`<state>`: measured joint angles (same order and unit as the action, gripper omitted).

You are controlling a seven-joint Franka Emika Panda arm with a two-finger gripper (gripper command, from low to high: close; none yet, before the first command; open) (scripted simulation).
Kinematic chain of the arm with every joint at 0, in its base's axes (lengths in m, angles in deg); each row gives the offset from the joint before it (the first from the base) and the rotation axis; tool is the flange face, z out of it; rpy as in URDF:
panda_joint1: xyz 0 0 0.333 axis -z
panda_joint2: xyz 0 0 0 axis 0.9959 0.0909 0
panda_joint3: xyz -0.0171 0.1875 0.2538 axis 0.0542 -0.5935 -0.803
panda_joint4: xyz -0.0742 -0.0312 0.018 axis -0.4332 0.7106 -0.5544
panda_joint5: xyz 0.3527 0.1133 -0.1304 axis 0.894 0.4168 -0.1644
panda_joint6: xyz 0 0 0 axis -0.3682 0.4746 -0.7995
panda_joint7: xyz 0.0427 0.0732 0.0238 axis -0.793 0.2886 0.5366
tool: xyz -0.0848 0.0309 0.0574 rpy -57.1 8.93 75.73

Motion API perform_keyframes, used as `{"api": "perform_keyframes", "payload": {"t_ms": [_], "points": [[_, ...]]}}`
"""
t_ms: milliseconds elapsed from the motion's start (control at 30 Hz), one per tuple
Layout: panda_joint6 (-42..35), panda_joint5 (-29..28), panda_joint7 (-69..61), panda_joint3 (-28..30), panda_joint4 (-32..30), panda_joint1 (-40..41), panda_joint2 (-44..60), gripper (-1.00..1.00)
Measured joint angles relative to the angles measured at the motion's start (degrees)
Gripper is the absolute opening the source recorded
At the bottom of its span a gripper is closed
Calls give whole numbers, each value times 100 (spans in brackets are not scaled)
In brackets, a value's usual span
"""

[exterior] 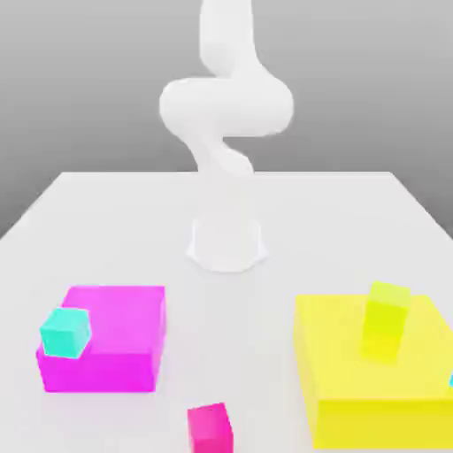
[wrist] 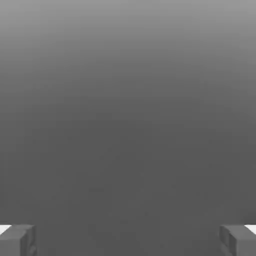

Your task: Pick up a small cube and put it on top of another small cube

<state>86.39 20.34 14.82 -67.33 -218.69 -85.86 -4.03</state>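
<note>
On a white tabletop (exterior: 133,230) under flat grey, my gripper (wrist: 128,240) has its fingers spread wide, holding nothing. The small magenta cube (exterior: 210,427) sits at the near edge; the lime cube (exterior: 386,320) rides the big yellow block (exterior: 372,376), near right. I judge a clumsy placement could knock that lime cube off its perch.

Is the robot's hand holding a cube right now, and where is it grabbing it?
Nothing is held. The gripper has its jaws wide apart with nothing between them. The small magenta cube sits alone on the table.
</note>
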Motion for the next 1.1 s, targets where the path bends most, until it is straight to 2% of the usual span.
{"api": "perform_keyframes", "payload": {"t_ms": [433, 667, 867, 1033, 1067, 1100], "points": [[1049, 366, -1043, 424, -387, -345, 2738, 0], [1609, 492, -1548, 455, -593, -339, 4189, 0], [2111, 374, -1811, 470, -764, -286, 5416, 0], [2871, 534, -1982, 315, -613, -159, 6456, 0], [2964, 556, -2000, 287, -591, -136, 6573, -100], [2964, 556, -2000, 287, -591, -136, 6573, -100]]}}
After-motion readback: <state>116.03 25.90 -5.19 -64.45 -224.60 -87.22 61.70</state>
